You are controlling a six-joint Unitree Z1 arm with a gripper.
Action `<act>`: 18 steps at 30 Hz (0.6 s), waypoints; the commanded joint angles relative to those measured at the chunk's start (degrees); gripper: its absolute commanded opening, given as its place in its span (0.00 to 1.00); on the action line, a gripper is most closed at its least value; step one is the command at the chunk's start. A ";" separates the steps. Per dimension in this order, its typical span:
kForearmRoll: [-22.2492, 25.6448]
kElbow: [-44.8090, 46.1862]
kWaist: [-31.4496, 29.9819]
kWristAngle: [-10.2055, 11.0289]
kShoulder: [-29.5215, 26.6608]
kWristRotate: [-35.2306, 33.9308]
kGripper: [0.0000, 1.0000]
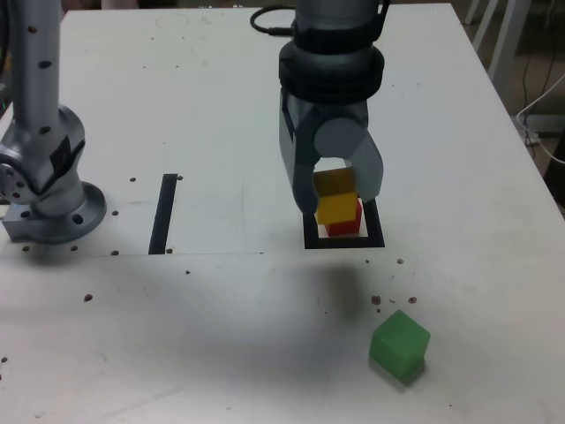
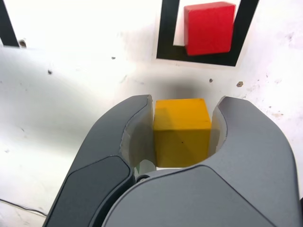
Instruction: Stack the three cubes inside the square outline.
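Claw (image 2: 187, 98) foremost, its two fingers are pinching the yellow cube (image 2: 182, 137) by opposite sides, and it is hanging above the counter (image 1: 221, 336). Beyond the fingertips in the wrist view, the red cube (image 2: 209, 28) is sitting inside the square outline (image 1: 378, 228), off towards one finger — so the yellow cube is probably needing a sideways shift as well as a forward one before lowering. Its faces are looking slightly turned against the red one's. The green cube (image 1: 400, 344) is waiting well apart, towards the exterior view's lower right, leaving open room around the outline; the tape strip (image 1: 163, 215) is lying flat to the exterior view's left.
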 commanded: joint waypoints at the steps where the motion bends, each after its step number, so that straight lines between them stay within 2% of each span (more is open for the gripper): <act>1: -0.06 0.32 1.10 0.37 -0.03 2.00 0.44; 10: -1.81 2.44 6.15 1.03 1.52 8.42 0.44; 18: -3.74 2.14 8.18 1.58 3.68 9.87 0.44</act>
